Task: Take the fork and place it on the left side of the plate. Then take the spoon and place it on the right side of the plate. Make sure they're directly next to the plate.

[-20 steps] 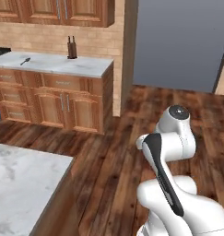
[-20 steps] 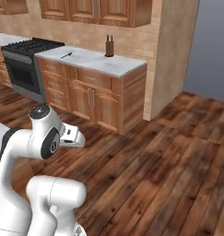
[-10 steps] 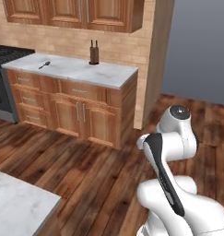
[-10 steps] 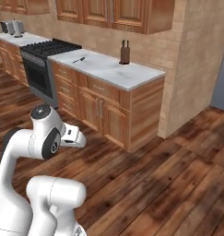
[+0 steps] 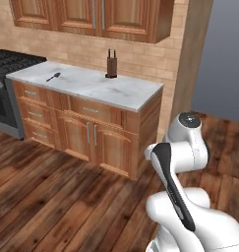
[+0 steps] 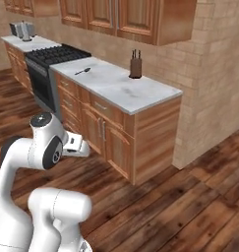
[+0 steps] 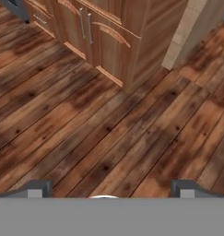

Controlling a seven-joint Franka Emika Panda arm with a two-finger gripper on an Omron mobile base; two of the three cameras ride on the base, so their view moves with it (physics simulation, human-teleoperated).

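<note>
A small dark-grey spoon lies on the white marble counter, near its end beside the stove; it is the same spoon in the right base view. The fork and the plate are out of view. My gripper is open, its two fingertips wide apart with nothing between them. It hangs over bare wooden floor in front of the counter's cabinet doors. The arm is folded close to the base, well short of the counter.
A knife block stands at the back of the counter. A black stove adjoins the counter's left end. A brick pillar closes its right end. Wall cabinets hang above. Wooden floor lies between me and the counter.
The whole picture has shifted: the base has moved, so the counter now sits closer and more centred. The arm holds the same folded pose and the gripper stays open.
</note>
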